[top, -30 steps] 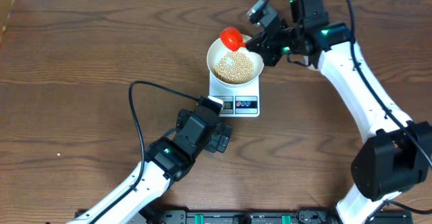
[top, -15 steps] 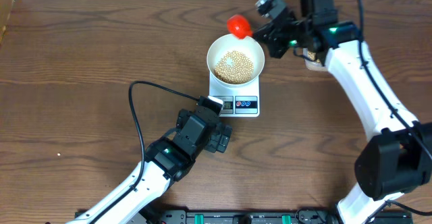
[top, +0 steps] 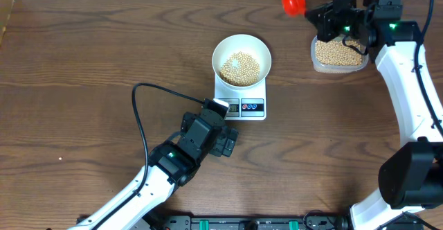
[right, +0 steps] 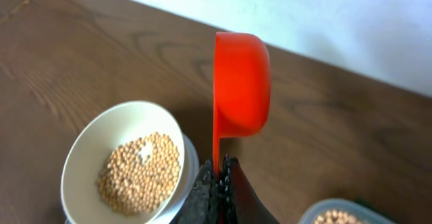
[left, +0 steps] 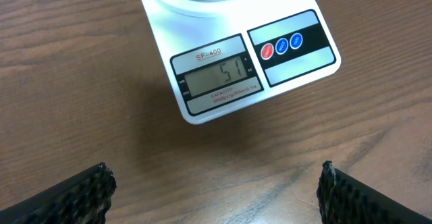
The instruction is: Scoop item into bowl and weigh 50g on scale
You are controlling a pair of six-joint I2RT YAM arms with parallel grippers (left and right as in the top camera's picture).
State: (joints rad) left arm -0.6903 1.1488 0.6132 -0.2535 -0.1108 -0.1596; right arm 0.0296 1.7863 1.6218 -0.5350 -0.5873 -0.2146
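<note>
- Beans [top: 240, 67] are sitting in a pile inside the white bowl [top: 223, 48], near the middle of the tabletop [top: 83, 64] and a bit toward its far edge.
- The bowl is sitting on the white scale [top: 241, 107], and the scale's little screen [left: 219, 79] is showing 51.
- More beans are lying in a clear tub [top: 338, 54] near the far right corner of the tabletop.
- The right gripper [top: 331, 19] is hanging over the far side of that tub, with its jaws pinched tight on the thin handle of a red scoop [right: 239, 86].
- The scoop's cup is sticking out to the left of the tub, near the far edge.
- The left gripper [top: 221, 145] is waiting just in front of the scale, with its jaws spread wide and holding nothing.
</note>
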